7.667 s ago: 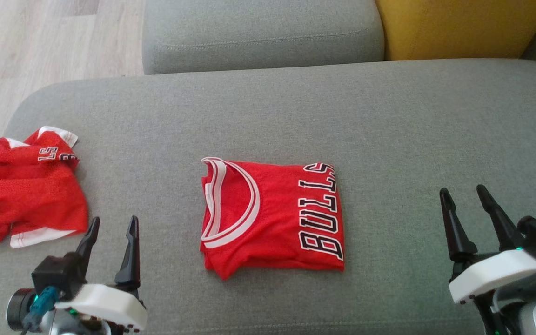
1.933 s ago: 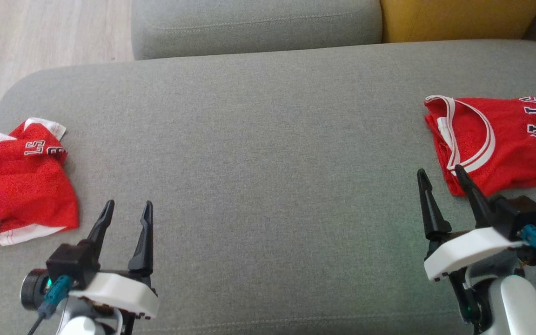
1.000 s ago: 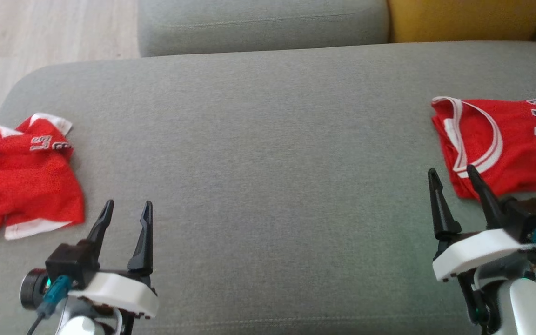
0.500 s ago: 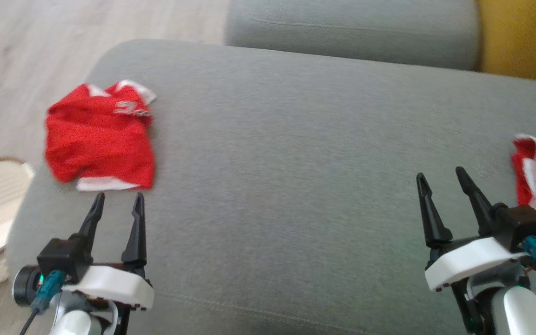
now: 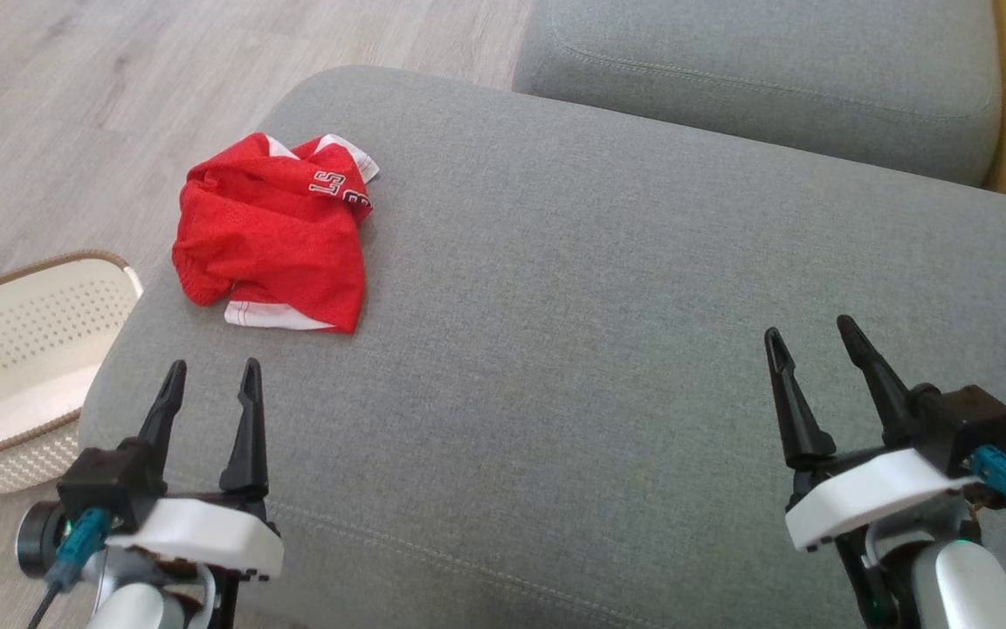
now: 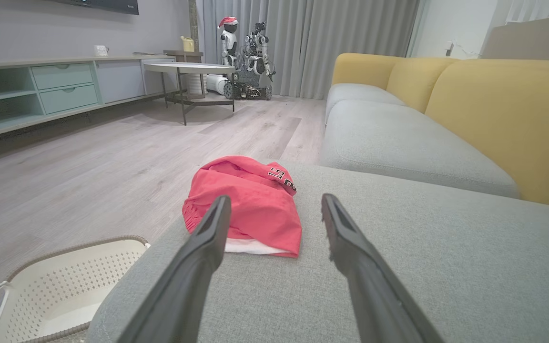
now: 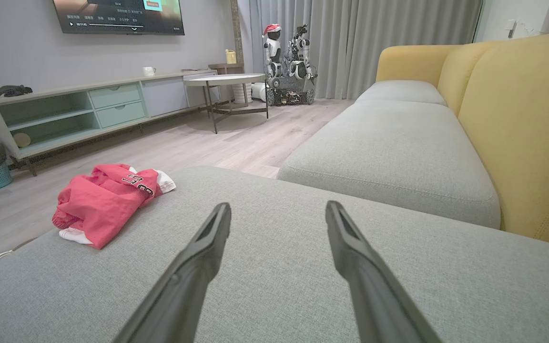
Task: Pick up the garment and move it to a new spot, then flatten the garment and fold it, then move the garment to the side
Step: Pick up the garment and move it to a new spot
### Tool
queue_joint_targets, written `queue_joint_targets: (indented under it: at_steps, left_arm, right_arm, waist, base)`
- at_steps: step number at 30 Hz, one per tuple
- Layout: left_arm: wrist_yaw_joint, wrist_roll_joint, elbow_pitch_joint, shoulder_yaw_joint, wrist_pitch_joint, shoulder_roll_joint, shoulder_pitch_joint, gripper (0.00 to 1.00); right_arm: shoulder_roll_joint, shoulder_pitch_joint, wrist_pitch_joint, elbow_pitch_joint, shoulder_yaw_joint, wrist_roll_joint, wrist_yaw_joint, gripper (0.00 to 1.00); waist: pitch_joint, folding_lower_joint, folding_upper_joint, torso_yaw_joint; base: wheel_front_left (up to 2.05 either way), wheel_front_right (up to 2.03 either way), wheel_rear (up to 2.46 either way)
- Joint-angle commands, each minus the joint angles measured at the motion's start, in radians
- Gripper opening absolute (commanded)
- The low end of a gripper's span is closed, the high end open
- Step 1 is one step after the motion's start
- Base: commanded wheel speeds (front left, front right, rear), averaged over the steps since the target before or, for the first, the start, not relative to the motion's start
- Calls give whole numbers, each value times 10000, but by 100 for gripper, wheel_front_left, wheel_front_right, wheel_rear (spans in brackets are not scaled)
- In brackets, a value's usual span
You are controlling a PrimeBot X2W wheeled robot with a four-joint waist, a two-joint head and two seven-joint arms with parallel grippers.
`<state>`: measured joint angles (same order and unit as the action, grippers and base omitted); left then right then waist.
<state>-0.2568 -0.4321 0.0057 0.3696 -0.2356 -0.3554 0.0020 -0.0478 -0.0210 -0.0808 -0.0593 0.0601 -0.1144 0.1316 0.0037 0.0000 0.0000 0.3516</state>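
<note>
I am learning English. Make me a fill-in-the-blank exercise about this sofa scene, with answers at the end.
1. The crumpled garment on the grey cushion is ____ with white trim.
2. The left gripper and the right gripper are both ____ and hold nothing.
3. The cream basket stands on the wooden ____.
Answers: red; open; floor.

A cream basket (image 5: 23,323) stands on the wood floor (image 5: 75,105) just left of the left gripper (image 5: 213,365), beside the grey sofa cushion (image 5: 599,349) beneath it. Far ahead of it, a round table (image 6: 188,68) and a robot in a red hat (image 6: 229,35) stand before grey curtains (image 6: 350,43).
</note>
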Motion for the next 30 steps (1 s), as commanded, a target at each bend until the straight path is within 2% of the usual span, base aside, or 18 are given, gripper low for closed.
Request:
queue_joint_targets:
  at_steps: [1, 9, 19, 26, 30]
  left_arm:
    - [-82, -70, -334, -482, -43, -240, -369, 100]
    - [-48, -185, -487, -514, -54, -196, -539, 100]
    - [358, -362, -330, -1272, -241, 234, -2161, 100]
    - [1163, 7, 193, -2305, -259, 724, -4102, 100]
    - [1758, 222, 1352, -2757, -260, 955, -5375, 100]
  right_arm:
    - [-25, 186, -39, -376, 250, -58, -9, 100]
    - [-24, 226, -125, -469, 240, -78, -9, 100]
    - [-73, 795, -608, -1275, 56, 384, -9, 100]
    - [-400, 1499, -985, -1994, -53, 631, -9, 100]
    - [-599, 1902, -1122, -2301, -86, 723, -9, 100]
  waist:
    - [-12, 0, 0, -5]
    - [226, 0, 0, -129]
    - [1927, 0, 0, -466]
    - [3702, 0, 0, -821]
    - [4617, 0, 0, -953]
  base:
    - [0, 0, 0]
    - [0, 0, 0]
    - [0, 0, 0]
    - [0, 0, 0]
    - [0, 0, 0]
